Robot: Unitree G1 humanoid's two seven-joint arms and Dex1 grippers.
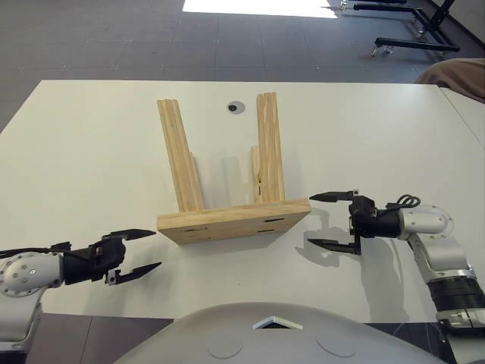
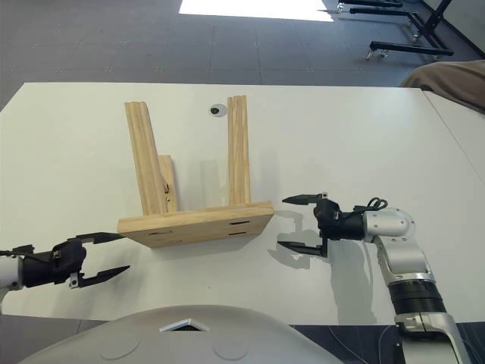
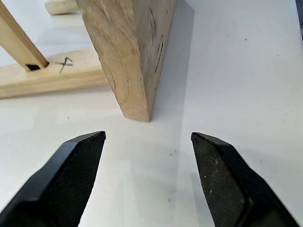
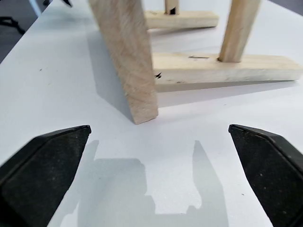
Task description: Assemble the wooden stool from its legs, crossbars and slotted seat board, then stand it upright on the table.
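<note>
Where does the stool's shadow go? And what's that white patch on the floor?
Left eye view: the patch is light on the floor, glared plain white. Left wrist view: the stool throws a soft grey shadow on the table, on the side away from its legs. Right wrist view: the same shadow, same side.

Pale wooden stool (image 2: 195,222) assembled, lying on its side, seat board (image 1: 235,221) on edge, legs (image 1: 180,155) pointing away

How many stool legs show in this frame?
4. Upper left leg, upper right leg, lower right leg and lower left leg lying on the table beneath them.
</note>
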